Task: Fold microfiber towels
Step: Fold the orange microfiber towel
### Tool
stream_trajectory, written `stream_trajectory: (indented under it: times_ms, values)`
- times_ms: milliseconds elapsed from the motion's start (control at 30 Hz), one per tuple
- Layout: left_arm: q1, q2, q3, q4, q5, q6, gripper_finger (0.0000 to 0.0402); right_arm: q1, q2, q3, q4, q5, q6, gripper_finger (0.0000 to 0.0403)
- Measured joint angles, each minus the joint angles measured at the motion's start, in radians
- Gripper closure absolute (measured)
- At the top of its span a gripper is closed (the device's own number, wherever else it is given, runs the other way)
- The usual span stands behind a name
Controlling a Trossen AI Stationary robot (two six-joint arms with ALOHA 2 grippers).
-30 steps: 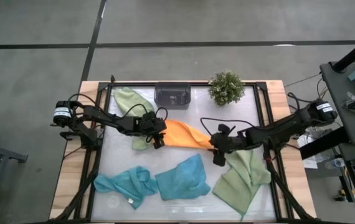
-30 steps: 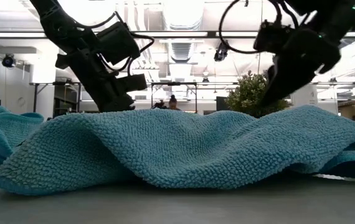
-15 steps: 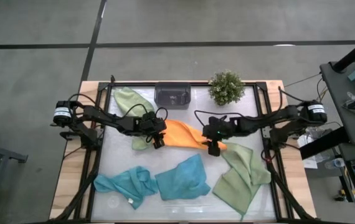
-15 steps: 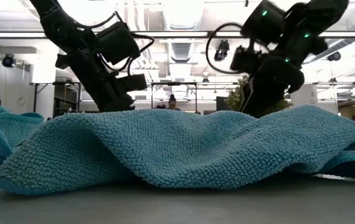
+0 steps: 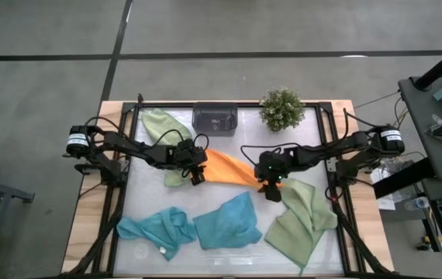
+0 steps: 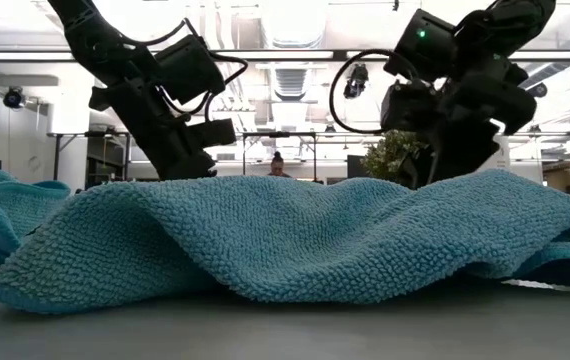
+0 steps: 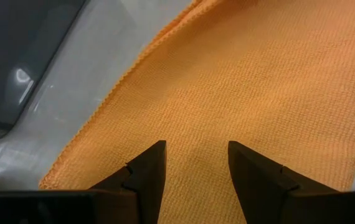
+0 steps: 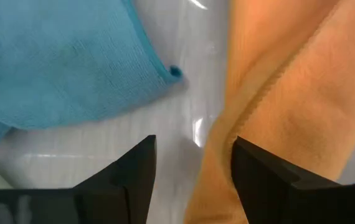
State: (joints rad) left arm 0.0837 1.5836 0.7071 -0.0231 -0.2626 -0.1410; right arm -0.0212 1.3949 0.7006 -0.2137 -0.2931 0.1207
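From overhead I see the orange towel (image 5: pixel 229 168) stretched across the middle of the desk (image 5: pixel 89 232), with my left tool (image 5: pixel 198 172) at one end and my right tool (image 5: pixel 272 188) at the other. The overhead view hides the fingers; the wrist views show them. The left tool's fingers (image 7: pixel 149 168) are spread over the orange cloth, gripping nothing. The right tool's fingers (image 8: pixel 134 168) are also spread, above the towel's edge and bare desk.

The low view is mostly blocked by a teal towel (image 6: pixel 295 235), so the orange one is hidden there.

I count five towels: one orange, two teal (image 5: pixel 229 222) (image 5: pixel 155 229) near the front edge, and two sage green, one (image 5: pixel 163 128) at the back left, one (image 5: pixel 302 221) at the front right. At the back edge stand one grey tray (image 5: pixel 215 118) and one potted plant (image 5: pixel 281 108).
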Motion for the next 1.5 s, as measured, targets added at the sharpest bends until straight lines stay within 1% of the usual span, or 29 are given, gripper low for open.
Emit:
stream_trajectory:
  times_ms: [133,267,367,533,700,733,800,867,1033,1133,1333,1400,1500]
  values:
    - [0.000,0.000,0.000,0.000,0.000,0.000,0.0244,0.013,0.000,0.000,-0.012,-0.001,0.002,0.0228]
    - [0.000,0.000,0.000,0.000,0.000,0.000,0.0244,0.018,0.000,0.000,0.005,-0.092,0.015,0.0258]
    - [0.000,0.000,0.000,-0.001,0.000,0.000,0.0244,0.025,-0.005,0.000,0.030,-0.104,0.020,0.0282]
    - [0.000,0.000,0.000,0.000,0.000,0.000,0.0244,0.023,-0.021,0.006,0.028,-0.050,0.012,0.0320]
    - [0.000,0.000,0.000,-0.001,0.000,0.000,0.0244,0.026,-0.022,0.008,0.000,-0.011,-0.026,0.0381]
    - [0.000,0.000,0.000,-0.001,0.000,0.000,0.0244,0.028,-0.022,0.008,-0.008,0.003,-0.035,0.0387]
    - [0.000,0.000,0.000,-0.001,0.000,0.000,0.0244,0.028,-0.028,0.009,-0.046,0.051,-0.049,0.0392]
    - [0.000,0.000,0.000,-0.001,0.000,0.000,0.0244,0.028,-0.039,0.025,-0.122,0.120,-0.064,0.0394]
    - [0.000,0.000,0.000,-0.003,0.000,0.000,0.0244,0.028,-0.060,0.108,-0.337,0.363,-0.106,0.0394]
    - [0.000,0.000,-0.001,-0.003,0.000,0.000,0.0244,0.027,-0.058,0.159,-0.433,0.486,-0.132,0.0394]
    - [0.000,0.000,-0.003,-0.003,-0.003,-0.004,0.0244,0.027,-0.037,0.217,-0.526,0.745,-0.204,0.0394]
    - [0.000,0.000,-0.004,-0.003,-0.004,-0.004,0.0244,0.027,-0.030,0.220,-0.512,0.795,-0.243,0.0394]
    - [0.000,0.000,-0.008,-0.003,-0.004,-0.009,0.0244,0.017,-0.011,0.231,-0.502,0.796,-0.264,0.0393]
